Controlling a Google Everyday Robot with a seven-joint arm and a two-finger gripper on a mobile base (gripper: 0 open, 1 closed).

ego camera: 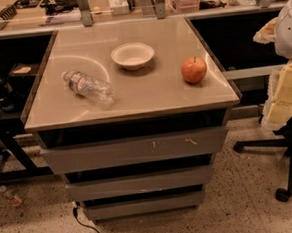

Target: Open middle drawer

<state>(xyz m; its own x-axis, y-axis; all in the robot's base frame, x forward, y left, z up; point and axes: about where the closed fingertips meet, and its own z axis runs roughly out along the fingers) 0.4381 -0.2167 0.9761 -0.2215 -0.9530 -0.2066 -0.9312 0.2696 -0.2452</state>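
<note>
Camera view: middle drawer (pixel 139 183), fingers partly seen.

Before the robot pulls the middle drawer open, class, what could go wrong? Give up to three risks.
1. The middle drawer has no handle and sits between two similar grey fronts, the top drawer and bottom drawer; a wrong grab seems possible.
2. The plastic bottle lies on its side on the cabinet top; a jolt might roll it, or the apple near the right edge.
3. The gripper is only partly in view, so its approach cannot be fully checked.
</note>
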